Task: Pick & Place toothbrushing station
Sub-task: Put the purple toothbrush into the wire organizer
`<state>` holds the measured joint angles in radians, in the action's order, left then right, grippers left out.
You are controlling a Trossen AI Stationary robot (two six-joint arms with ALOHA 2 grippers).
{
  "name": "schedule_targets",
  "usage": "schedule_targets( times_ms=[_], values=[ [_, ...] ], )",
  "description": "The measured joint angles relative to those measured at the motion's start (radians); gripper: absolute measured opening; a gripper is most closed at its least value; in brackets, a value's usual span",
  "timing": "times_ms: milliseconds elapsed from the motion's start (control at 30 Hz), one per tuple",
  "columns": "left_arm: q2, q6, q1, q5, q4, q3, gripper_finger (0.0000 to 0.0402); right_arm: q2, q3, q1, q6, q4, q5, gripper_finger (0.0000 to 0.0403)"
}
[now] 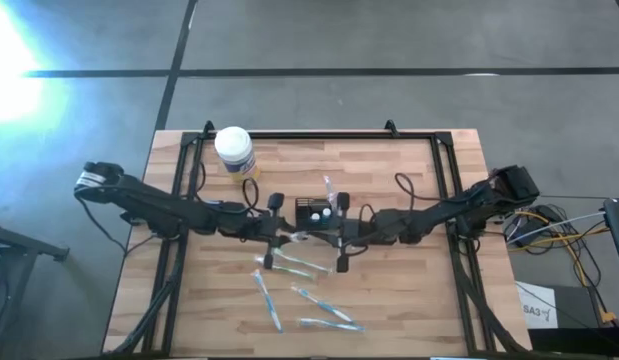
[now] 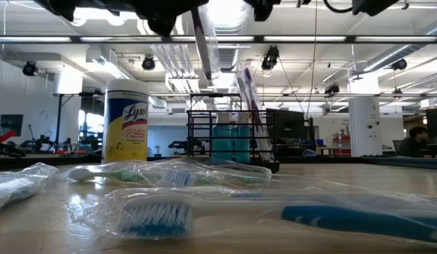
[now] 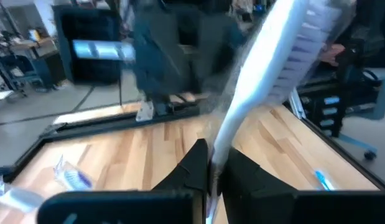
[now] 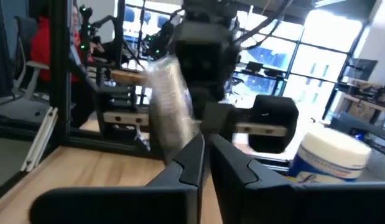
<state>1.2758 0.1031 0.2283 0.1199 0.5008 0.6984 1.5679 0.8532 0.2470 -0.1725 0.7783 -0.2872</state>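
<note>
Both arms meet at mid-frame in the high view, passing a wrapped toothbrush between them. The left gripper is pinched tight on its handle, head up, presumably to drop it upright into the toothbrushing station, just above centre. The right gripper looks nearly closed on the wrapper end; spare brushes lie lower down, waiting their turn

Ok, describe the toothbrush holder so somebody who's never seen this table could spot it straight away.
Start at the white-lidded yellow jar near the wooden table's far edge. Toward the table's middle, between the two arms, stands the toothbrushing station, a small black box. Unlike the wrapped toothbrushes lying flat nearby, it stands upright with an open top.
</note>
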Motion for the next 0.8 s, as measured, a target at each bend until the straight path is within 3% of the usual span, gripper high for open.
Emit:
schedule_targets(
  times_ms=[333, 500, 667, 800],
  values=[
    [-0.182, 0.058, -0.033, 0.081, -0.195, -0.002, 0.0024, -0.236, -0.016, 0.010, 0.116, -0.409, -0.005, 0.0067],
    [-0.206, 0.059, -0.147, 0.070, -0.242, -0.006, 0.0024, -0.268, -0.109, 0.046, 0.087, -0.345, -0.002, 0.0060],
    [-0.154, -0.005, -0.270, -0.055, -0.131, -0.050, 0.0024, -0.265, -0.225, 0.056, 0.057, -0.224, -0.003, 0.0049],
    [-0.106, -0.059, -0.327, -0.088, -0.052, -0.093, 0.0024, -0.268, -0.292, 0.055, 0.051, -0.145, -0.001, 0.0044]
  ],
)
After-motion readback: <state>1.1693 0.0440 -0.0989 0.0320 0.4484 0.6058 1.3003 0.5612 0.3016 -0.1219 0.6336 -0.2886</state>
